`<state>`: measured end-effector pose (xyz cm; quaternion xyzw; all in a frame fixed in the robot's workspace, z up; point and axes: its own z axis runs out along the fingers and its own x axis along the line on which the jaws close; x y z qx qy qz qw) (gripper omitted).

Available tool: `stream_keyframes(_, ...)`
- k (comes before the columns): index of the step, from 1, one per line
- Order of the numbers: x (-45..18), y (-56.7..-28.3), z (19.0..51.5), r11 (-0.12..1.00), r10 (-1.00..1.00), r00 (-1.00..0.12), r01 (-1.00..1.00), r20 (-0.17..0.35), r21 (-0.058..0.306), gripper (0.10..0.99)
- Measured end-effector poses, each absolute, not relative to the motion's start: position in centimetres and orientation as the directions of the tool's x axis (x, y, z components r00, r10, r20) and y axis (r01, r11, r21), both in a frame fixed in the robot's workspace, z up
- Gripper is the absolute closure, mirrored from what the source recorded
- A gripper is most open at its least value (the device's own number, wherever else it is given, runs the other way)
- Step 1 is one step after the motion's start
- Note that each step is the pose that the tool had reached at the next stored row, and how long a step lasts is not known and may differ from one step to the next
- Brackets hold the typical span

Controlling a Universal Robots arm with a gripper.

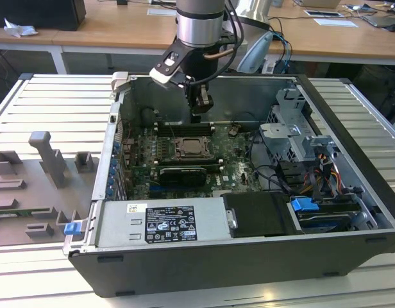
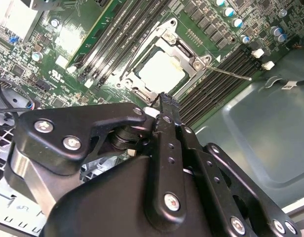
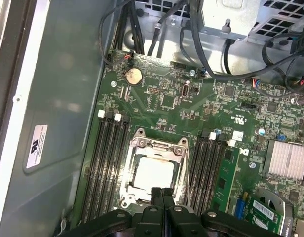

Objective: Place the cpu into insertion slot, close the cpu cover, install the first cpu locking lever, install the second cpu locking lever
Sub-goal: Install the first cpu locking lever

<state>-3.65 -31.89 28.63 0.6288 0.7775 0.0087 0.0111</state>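
Ribbed silver slatted metal desk (image 1: 43, 109) in the exterior view. Lying directly on it, centre: large black open-sided computer case (image 1: 204, 276), tipped on its side. Just beside, at the case's nine o'clock: grey plastic fixture tray (image 1: 31, 192) with upright blocks.

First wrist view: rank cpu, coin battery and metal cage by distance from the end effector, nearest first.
1. cpu, right at the end effector.
2. coin battery, on the board beyond the cpu.
3. metal cage, past the board's far edge.
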Motion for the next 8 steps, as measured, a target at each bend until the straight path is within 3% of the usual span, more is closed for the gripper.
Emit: stream_keyframes(8,-3.65,-31.88,28.63,0.236,0.972,-0.236,0.971,-0.006,0.028,0.98)
